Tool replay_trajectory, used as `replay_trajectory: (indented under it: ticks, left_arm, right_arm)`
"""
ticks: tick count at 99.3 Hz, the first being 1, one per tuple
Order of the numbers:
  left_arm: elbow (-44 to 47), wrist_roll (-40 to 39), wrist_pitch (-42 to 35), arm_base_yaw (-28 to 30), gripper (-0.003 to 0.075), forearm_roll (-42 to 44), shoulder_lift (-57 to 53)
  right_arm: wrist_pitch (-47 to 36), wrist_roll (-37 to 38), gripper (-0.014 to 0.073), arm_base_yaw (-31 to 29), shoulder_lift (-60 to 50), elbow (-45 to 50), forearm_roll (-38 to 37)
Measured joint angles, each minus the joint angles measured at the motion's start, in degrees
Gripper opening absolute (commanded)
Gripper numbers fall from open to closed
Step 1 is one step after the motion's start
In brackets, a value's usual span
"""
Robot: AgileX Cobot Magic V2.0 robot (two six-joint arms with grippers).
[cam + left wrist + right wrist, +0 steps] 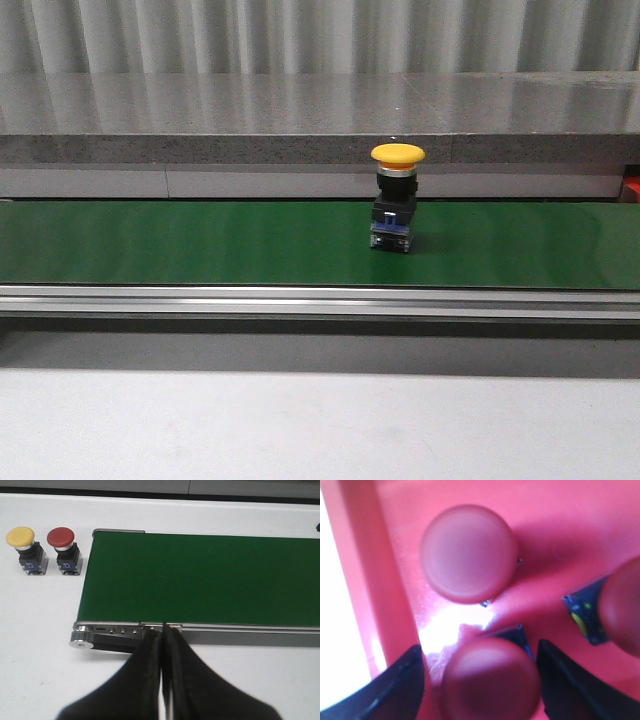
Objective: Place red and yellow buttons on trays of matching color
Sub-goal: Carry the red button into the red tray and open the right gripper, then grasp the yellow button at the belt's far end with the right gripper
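A yellow button [397,196] is seen upright on the green belt [200,243]. Beside the belt's end, on the white table [35,645], a second yellow button [26,549] and a red button [65,549] are stood side by side. The left gripper [162,645] is pressed together, holding nothing. The right gripper [480,680] is spread around a red button [490,682] inside the red tray [365,570], where two more red buttons [468,553] are seen close by.

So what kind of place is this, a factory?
Probably a small sorting line in a lab or workshop. A green conveyor belt carries a yellow button, spare buttons wait beside it, and the right claw sits open over a red tray holding red buttons.
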Motion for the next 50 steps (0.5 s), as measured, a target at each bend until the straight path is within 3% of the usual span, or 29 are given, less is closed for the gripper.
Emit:
replay_trajectory:
  ticks: [36,50]
  left_arm:
    - [0.0,0.0,0.0,0.0,-0.0019,0.0,0.0]
    - [0.0,0.0,0.0,0.0,-0.0019,0.0,0.0]
  right_arm:
    - [10.0,0.0,0.0496,-1.5,-13.2,0.0,-0.1]
    - [14.6,-0.1,0.0496,0.7,-18.7,1.2,-0.2]
